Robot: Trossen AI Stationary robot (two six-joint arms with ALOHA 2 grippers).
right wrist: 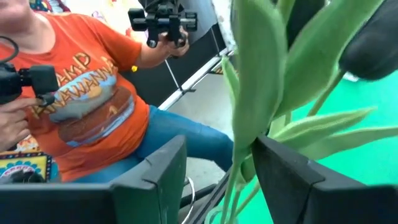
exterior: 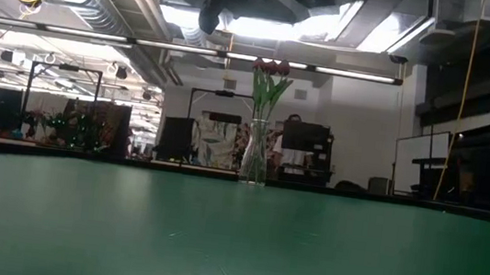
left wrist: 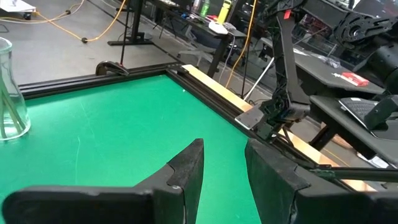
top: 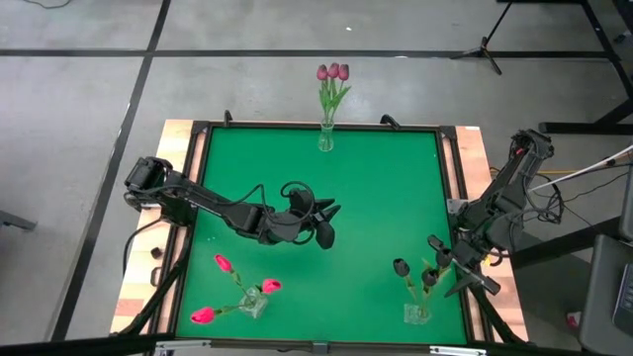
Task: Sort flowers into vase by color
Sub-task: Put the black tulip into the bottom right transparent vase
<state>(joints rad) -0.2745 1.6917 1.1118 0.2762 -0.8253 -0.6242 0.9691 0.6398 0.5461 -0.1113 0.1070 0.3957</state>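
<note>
Green tabletop (top: 366, 198) carries three vases: mauve tulips (top: 332, 72) at the far edge, pink tulips (top: 223, 263) near-left, dark tulips (top: 401, 267) near-right. Left tool (top: 324, 218) hangs mid-tabletop; fingers (left wrist: 186, 171) apart, empty. Right tool (top: 440, 259) is at the dark bunch, fingers (right wrist: 165, 165) apart around green stems (right wrist: 249, 124), seemingly unclamped. Person (right wrist: 81, 93) in orange shirt sits beyond.

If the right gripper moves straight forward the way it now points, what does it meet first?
The right gripper would most likely first meet the green stems and leaves of the dark tulips, which stand right before its open fingers. Depth is unclear; they may already lie between them.
</note>
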